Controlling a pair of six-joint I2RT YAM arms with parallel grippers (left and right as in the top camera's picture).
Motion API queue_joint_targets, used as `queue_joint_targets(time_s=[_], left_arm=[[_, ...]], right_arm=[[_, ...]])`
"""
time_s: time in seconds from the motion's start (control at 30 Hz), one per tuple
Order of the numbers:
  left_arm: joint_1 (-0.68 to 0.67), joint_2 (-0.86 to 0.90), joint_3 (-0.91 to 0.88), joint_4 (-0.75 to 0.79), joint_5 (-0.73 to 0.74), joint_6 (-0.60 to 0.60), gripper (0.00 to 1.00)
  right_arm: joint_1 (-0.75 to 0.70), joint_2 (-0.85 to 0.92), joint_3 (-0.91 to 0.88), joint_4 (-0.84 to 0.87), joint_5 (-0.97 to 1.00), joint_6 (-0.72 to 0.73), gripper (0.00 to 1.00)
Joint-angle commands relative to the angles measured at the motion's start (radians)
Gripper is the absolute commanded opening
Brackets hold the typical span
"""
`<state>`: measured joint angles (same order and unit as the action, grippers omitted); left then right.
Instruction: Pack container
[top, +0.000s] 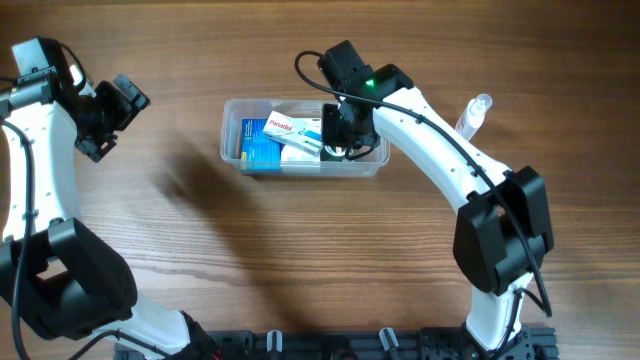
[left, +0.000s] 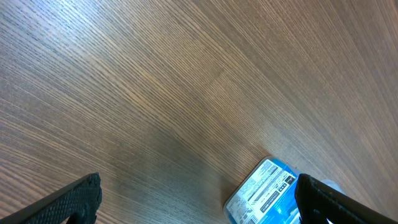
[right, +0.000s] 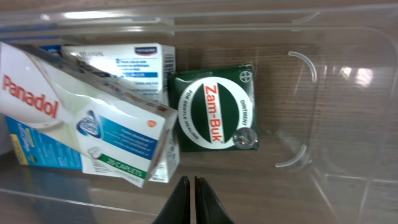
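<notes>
The clear plastic container (top: 232, 128) stands at the table's upper middle and holds a white Panadol box (top: 295, 131), a blue box (top: 259, 150) and a dark green Zam-Buk box (right: 216, 108). My right gripper (top: 343, 125) hangs over the container's right half, shut and empty (right: 191, 186), well above the container floor (right: 336, 118). The Panadol box (right: 87, 115) lies tilted over other boxes. My left gripper (top: 112, 112) is open and empty, far left of the container. In the left wrist view its fingers (left: 199, 202) frame bare wood and a blue labelled item lying on the table.
A small clear bottle (top: 473, 115) lies on the table right of the container, beside my right arm. Brown wooden table all around. A black rail runs along the front edge (top: 340, 345).
</notes>
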<state>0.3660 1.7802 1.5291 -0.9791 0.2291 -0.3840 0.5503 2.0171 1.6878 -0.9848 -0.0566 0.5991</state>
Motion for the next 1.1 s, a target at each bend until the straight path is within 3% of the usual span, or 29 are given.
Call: queue_joint_targets(time_s=[0.0, 0.23, 0.9, 1.07], left_arm=[[0.003, -0.015, 0.016, 0.003, -0.006, -0.014, 1.00], [0.003, -0.015, 0.016, 0.003, -0.006, -0.014, 1.00], [0.003, -0.015, 0.016, 0.003, -0.006, -0.014, 1.00], [0.003, -0.015, 0.016, 0.003, -0.006, -0.014, 1.00]], right_arm=[[0.023, 0.027, -0.011, 0.023, -0.023, 0.041, 0.04], [0.032, 0.101, -0.011, 0.036, -0.048, 0.058, 0.04], [0.030, 0.106, -0.011, 0.158, 0.028, 0.003, 0.04], [0.030, 0.106, -0.011, 0.189, 0.042, -0.028, 0.17]])
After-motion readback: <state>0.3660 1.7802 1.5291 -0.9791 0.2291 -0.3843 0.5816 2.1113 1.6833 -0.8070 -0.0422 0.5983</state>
